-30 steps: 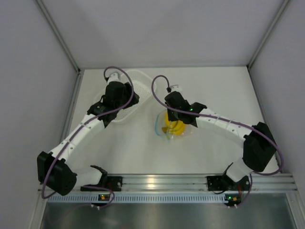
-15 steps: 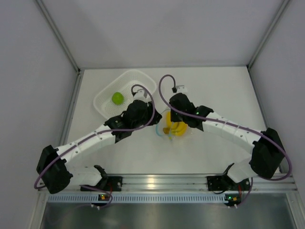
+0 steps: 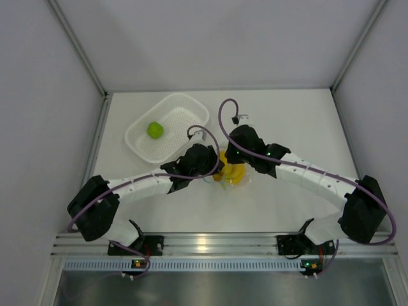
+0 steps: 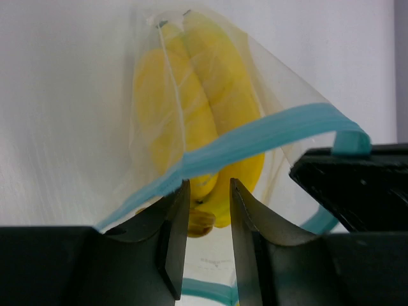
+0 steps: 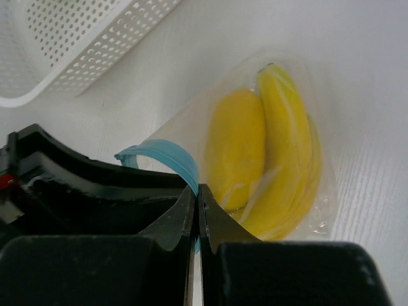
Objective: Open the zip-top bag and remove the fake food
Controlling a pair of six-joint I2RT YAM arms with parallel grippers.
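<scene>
Centrally, the right pincer (image 5: 197,201) clamps the zip-top bag (image 5: 162,153) by its blue edge, left pincer (image 4: 205,210) narrowly parted at its mouth.

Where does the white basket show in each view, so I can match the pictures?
Top external: basket at upper left, with a green fruit in it.
Left wrist: not in it.
Right wrist: basket wall in the upper left corner.
Shared landmark: the yellow fruit inside the bag, seen in all three.
</scene>
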